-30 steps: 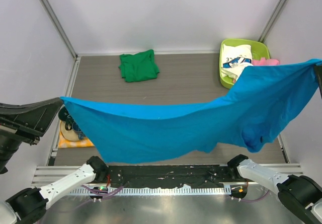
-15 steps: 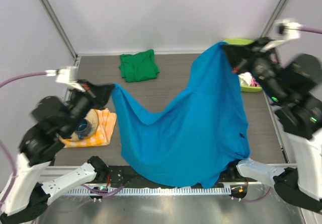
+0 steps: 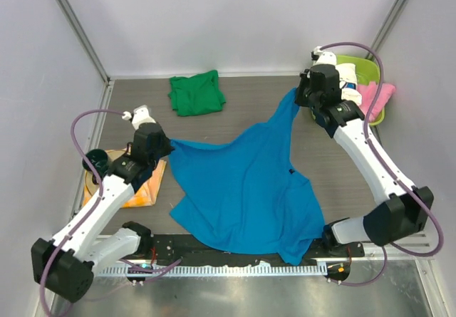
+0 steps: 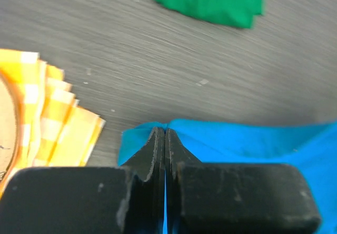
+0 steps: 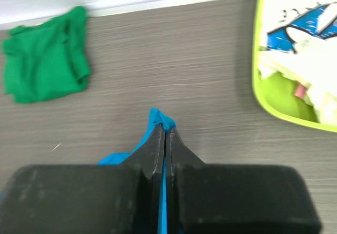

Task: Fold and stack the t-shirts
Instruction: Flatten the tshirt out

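Observation:
A bright blue t-shirt [image 3: 249, 189] is spread over the middle of the table, its near hem hanging past the front edge. My left gripper [image 3: 168, 144] is shut on its left corner [image 4: 158, 126], low over the table. At the back right my right gripper [image 3: 298, 95] is shut on the other corner [image 5: 160, 119]. A folded green t-shirt [image 3: 196, 92] lies at the back, also visible in the wrist views [image 4: 210, 0] [image 5: 45, 68]. White printed [image 3: 349, 82] and pink [image 3: 377, 95] t-shirts sit in the lime basket.
A lime-green basket [image 3: 376, 114] stands at the back right corner [image 5: 263, 94]. A yellow checked cloth [image 3: 146, 185] with a round object on it lies at the left edge [image 4: 47, 118]. White walls and metal posts close in the table.
Both arms have swung down and inward from high up. The blue t-shirt, stretched in the air a second ago, has dropped and now lies only partly on the table, both corners still gripped.

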`<move>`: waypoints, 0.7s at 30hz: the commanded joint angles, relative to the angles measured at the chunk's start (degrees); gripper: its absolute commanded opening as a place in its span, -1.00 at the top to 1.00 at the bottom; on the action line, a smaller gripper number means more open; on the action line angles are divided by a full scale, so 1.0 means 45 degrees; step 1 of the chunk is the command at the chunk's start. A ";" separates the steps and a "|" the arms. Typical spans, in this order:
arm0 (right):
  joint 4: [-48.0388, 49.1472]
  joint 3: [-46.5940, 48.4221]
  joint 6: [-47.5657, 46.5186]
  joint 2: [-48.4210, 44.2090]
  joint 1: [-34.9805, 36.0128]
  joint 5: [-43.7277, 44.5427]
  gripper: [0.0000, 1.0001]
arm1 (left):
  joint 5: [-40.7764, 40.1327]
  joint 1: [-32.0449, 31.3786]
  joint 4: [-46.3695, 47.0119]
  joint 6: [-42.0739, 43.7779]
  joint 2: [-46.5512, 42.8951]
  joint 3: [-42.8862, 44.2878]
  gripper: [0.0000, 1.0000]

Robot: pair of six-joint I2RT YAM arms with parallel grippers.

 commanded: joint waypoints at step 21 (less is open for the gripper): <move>0.4143 0.3399 0.0597 0.4856 -0.2318 0.1907 0.99 | 0.1719 0.5090 0.1574 -0.2351 0.8327 0.7057 1.00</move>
